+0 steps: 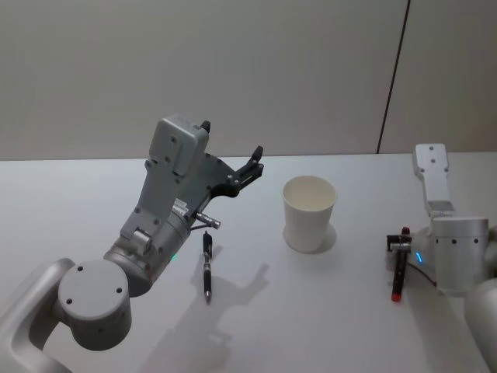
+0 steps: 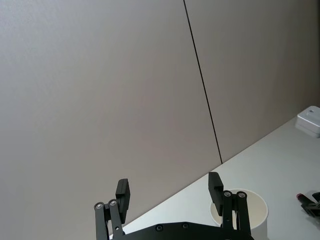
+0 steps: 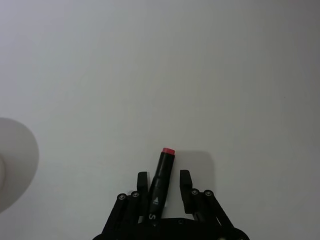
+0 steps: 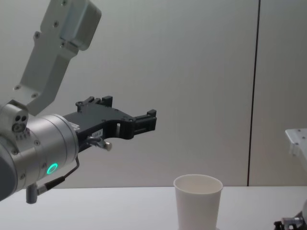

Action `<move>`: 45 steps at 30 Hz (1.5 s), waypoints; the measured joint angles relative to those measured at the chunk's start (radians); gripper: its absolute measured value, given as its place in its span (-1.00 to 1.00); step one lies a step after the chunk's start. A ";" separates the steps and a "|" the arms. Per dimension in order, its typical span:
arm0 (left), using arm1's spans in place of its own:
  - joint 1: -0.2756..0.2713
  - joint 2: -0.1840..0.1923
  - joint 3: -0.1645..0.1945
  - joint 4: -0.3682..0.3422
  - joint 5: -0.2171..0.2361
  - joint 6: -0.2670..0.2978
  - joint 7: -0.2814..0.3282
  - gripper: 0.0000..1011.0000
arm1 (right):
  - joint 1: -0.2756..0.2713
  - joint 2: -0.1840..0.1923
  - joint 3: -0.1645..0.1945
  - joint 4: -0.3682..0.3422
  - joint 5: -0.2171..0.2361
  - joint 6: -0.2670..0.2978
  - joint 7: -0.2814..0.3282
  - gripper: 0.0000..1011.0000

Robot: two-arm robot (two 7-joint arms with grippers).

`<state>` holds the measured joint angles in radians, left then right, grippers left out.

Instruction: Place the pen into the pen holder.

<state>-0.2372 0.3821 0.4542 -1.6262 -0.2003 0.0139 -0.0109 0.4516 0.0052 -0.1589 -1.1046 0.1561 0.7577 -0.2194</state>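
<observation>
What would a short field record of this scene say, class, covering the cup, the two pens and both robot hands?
pen holder: white paper cup, upright on the table, nothing seen inside
black pen: lying flat, to the robot's left of the cup
red-capped marker: lying flat, to the cup's right
left hand: open, raised in the air, holding nothing
right hand: low at the table, closing, fingers either side of the marker

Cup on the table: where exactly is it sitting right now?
Head view: the cup stands upright near the middle, right of the black pen by the raised left hand, left of the red-tipped marker at the right hand.
</observation>
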 joint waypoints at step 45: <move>0.000 0.000 0.000 0.000 0.000 0.000 0.000 0.98 | -0.052 0.012 0.030 -0.074 -0.021 -0.173 0.122 -0.64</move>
<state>-0.2372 0.3821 0.4542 -1.6262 -0.2004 0.0138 -0.0109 0.3997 0.0171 -0.1284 -1.1785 0.1351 0.5847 -0.0973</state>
